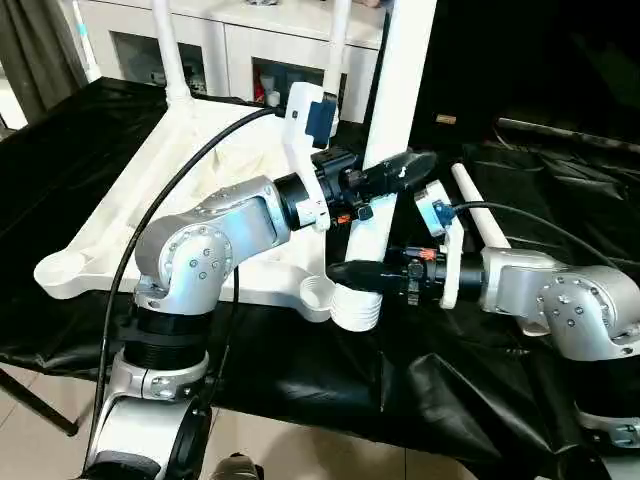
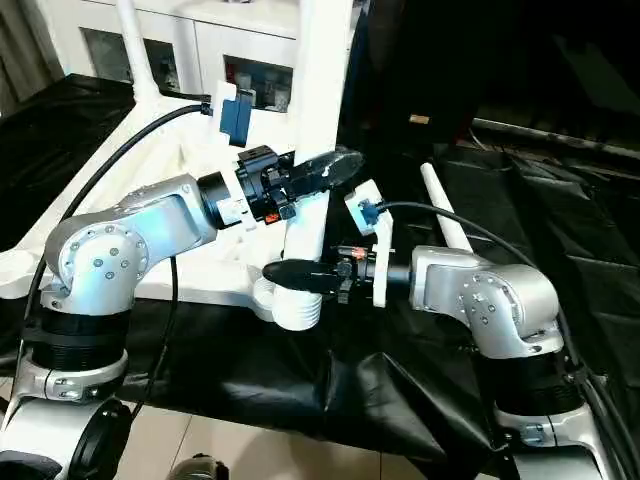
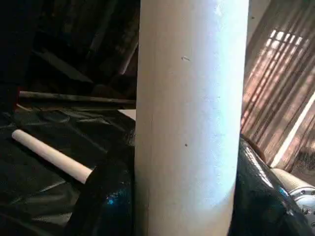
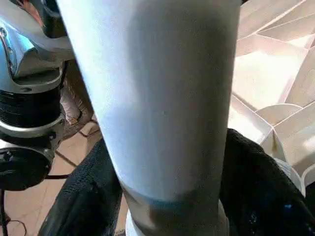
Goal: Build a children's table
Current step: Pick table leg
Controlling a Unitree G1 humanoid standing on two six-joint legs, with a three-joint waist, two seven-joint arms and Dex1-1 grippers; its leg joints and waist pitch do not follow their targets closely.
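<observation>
Both tools are clamped on the upright leg (image 1: 395, 110): left tool (image 1: 392, 176) high, right tool (image 1: 352, 274) low, over the corner socket (image 1: 357, 306). Uneven pushing could tilt it and jam.

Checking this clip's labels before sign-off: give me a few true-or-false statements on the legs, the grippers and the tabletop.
1. The tabletop lies with its ribbed underside up. True.
2. Both grippers are on the same upright leg. True: the left gripper holds it higher up, the right gripper just above the corner socket.
3. All four legs stand in sockets. False: one loose leg lies on the black sheet, beyond the right arm.
4. The held leg is at a far corner of the tabletop. False: it is at a near corner, close to the robot.
5. Two more legs stand upright at the far corners. True.
</observation>
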